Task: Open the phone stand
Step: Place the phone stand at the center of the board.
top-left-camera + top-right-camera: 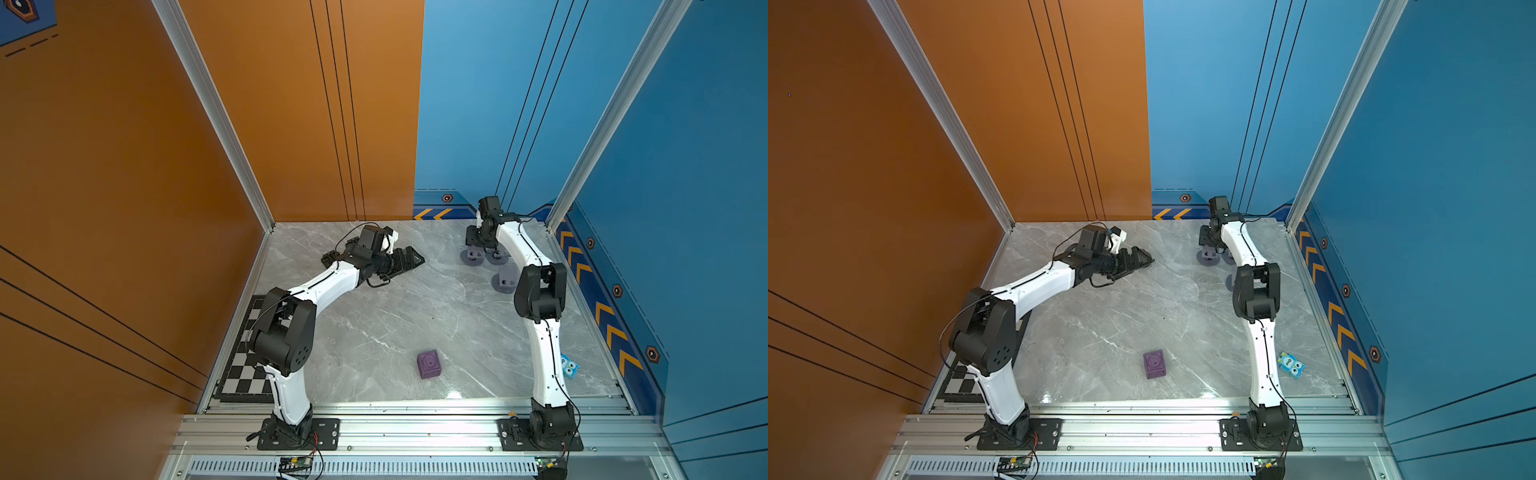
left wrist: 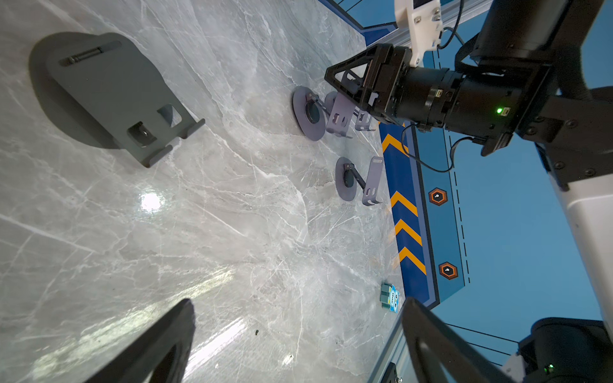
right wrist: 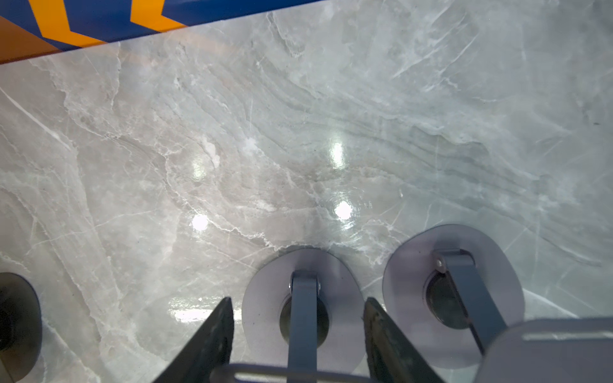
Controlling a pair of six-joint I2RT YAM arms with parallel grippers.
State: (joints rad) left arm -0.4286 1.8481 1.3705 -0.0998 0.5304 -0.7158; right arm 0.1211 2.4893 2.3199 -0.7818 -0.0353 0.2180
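While the left gripper (image 2: 300,301) is hanging with its jaws spread wide, the right gripper (image 3: 298,300) is pinching the top plate of a phone stand (image 1: 473,254) that is standing a little right of the middle of both top views.

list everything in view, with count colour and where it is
open phone stands: three, lavender-grey, back right
folded phone stand: one, dark grey, lying flat, left wrist view
cube: one, purple, front middle
owl block: one, light blue, front right
checkerboard: one, black and white, left edge
table: one, grey marble
arms: two, white and black, front rail
left claw: one, black, open, back left of centre
right claw: one, black, jaws either side of an open stand's arm, grip unclear
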